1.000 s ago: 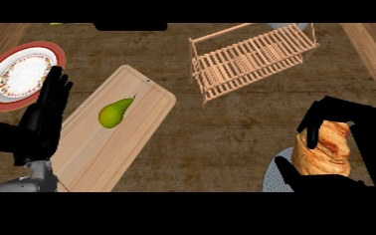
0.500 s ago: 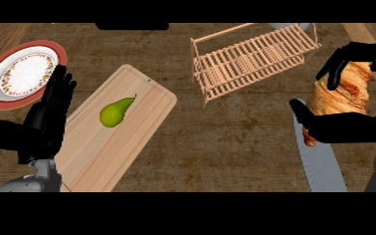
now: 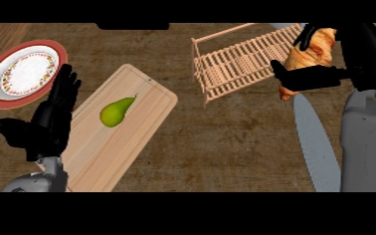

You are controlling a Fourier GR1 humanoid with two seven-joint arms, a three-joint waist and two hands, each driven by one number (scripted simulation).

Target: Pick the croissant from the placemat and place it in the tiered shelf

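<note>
My right hand [image 3: 323,77] is curled round a golden-brown croissant [image 3: 312,55], held up at the right of the view, just beside the right end of the wooden tiered shelf [image 3: 235,64]. Thumb and fingers hide part of the pastry. The shelf is a slatted rack lying at the upper middle. At the far left my left hand [image 3: 51,114] rests open, fingers up, between a plate and a cutting board. The placemat is a grey strip [image 3: 316,139] under my right forearm.
A green pear [image 3: 115,112] lies on a light wooden cutting board [image 3: 132,144] at left of centre. A red-rimmed patterned plate [image 3: 26,72] sits at the far left. Dark wood counter [image 3: 228,144] shows between board and placemat.
My right hand has carried the croissant up from the lower right and a little left, toward the shelf's right end. The left hand has stayed where it was.
</note>
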